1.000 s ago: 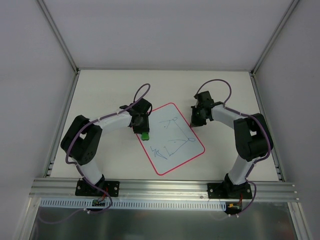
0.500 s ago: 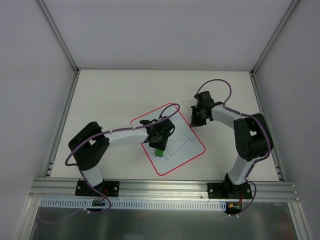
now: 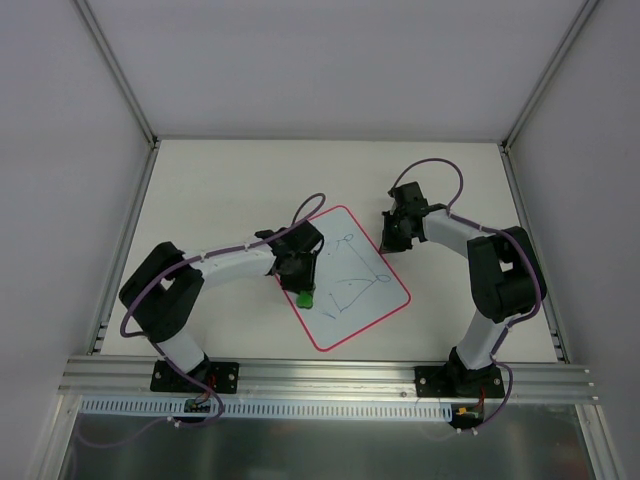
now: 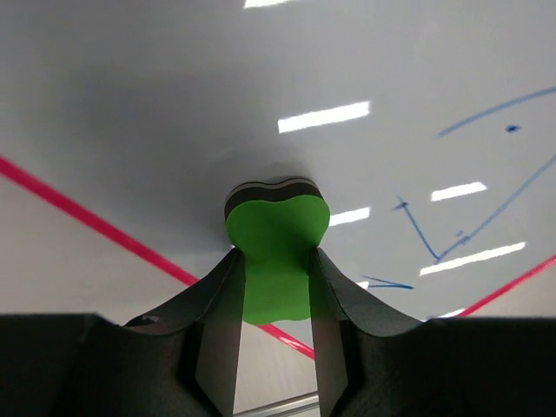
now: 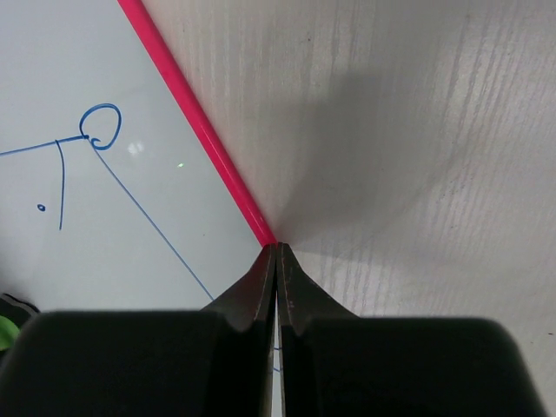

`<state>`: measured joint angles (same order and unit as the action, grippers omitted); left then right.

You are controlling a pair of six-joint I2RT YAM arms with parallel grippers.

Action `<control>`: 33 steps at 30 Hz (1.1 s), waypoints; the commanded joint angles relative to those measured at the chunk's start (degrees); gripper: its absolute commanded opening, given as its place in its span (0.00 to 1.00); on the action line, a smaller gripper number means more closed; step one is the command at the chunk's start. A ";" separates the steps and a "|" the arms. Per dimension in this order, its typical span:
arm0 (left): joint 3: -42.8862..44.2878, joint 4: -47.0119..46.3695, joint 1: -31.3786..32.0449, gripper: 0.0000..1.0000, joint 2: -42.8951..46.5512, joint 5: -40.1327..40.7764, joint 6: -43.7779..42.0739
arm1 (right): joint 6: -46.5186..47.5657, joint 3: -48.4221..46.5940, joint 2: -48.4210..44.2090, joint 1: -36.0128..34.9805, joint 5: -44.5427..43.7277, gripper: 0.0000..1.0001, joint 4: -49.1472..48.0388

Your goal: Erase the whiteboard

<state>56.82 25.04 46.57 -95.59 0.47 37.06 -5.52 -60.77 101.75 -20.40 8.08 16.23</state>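
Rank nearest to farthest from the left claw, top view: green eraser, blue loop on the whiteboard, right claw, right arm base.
1. green eraser: held in the left claw, over the left side of the whiteboard.
2. blue loop: board's far corner.
3. right claw: at the board's right edge.
4. right arm base: near edge, right.

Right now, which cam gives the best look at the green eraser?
Left wrist: the green eraser fills the centre, clamped in the left gripper, dark face against the whiteboard. Top external shows only a small green spot near the board's left edge. Right wrist catches a green sliver at its lower left corner.
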 commanded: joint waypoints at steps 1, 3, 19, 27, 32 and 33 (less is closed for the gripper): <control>-3.56 11.08 -2.97 0.00 -1.35 8.31 -2.51 | 0.07 1.71 2.31 0.01 -3.24 0.00 0.73; -3.38 11.88 -2.45 0.00 -1.61 7.36 -2.69 | 0.07 1.62 2.31 0.10 -3.33 0.00 0.65; 12.69 12.32 18.56 0.00 -13.57 0.05 0.82 | 0.42 1.27 2.66 0.10 -3.59 0.00 0.29; 11.04 12.58 9.63 0.00 -10.95 5.76 -0.58 | 0.51 1.45 2.66 0.01 -3.33 0.00 0.29; 7.69 12.84 1.17 0.00 -6.19 10.07 -3.65 | 0.51 1.62 2.31 0.01 -3.42 0.00 0.29; 8.04 13.02 0.20 0.00 -5.84 10.60 -4.36 | 0.42 1.62 2.31 0.01 -3.50 0.00 0.21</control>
<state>66.85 34.24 50.11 -102.35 4.99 36.05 -5.56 -60.73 101.86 -20.40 8.01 15.27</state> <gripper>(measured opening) 0.313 0.008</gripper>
